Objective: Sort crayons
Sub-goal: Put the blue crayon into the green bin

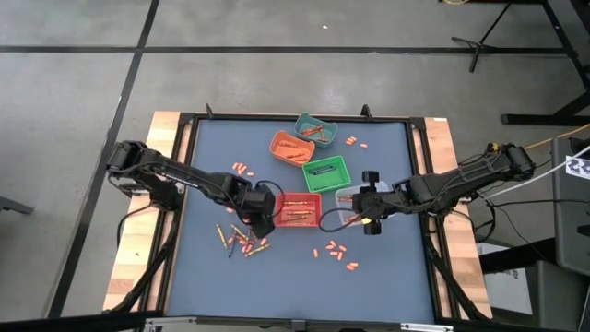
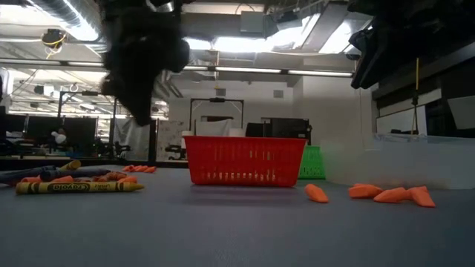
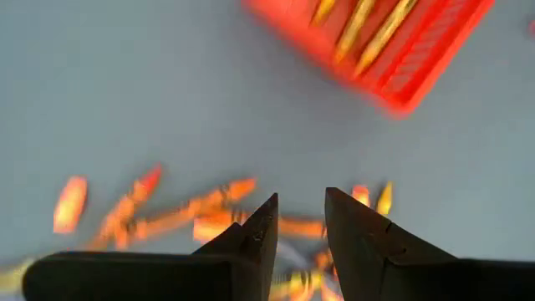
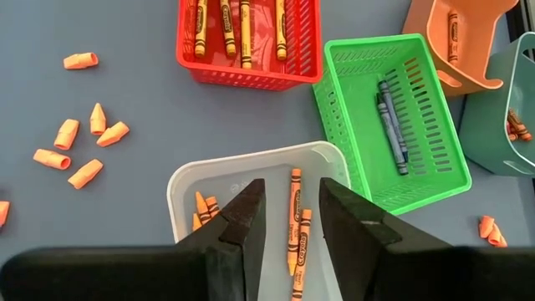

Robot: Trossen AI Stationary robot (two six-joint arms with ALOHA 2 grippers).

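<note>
A loose pile of crayons [image 1: 241, 240] lies on the blue-grey table left of the red bin [image 1: 300, 207], which holds yellow crayons [image 4: 241, 29]. My left gripper [image 3: 301, 209] hangs open above the pile's edge nearest that bin, with nothing between its fingers; in the low view it is the dark shape [image 2: 141, 74] over the crayons [image 2: 78, 185]. My right gripper [image 4: 292, 196] stands open above the white bin [image 4: 188, 180], where orange crayons [image 4: 294, 217] lie on the bottom. The green bin [image 4: 393, 125] holds dark crayons.
An orange bin [image 1: 290, 148] and a teal bin [image 1: 316, 129] stand at the back, each with crayons in it. Short orange stubs lie scattered near the front [image 1: 336, 251], at the left [image 1: 241, 169] and at the back right [image 1: 355, 141]. Bare table shows in front of the pile.
</note>
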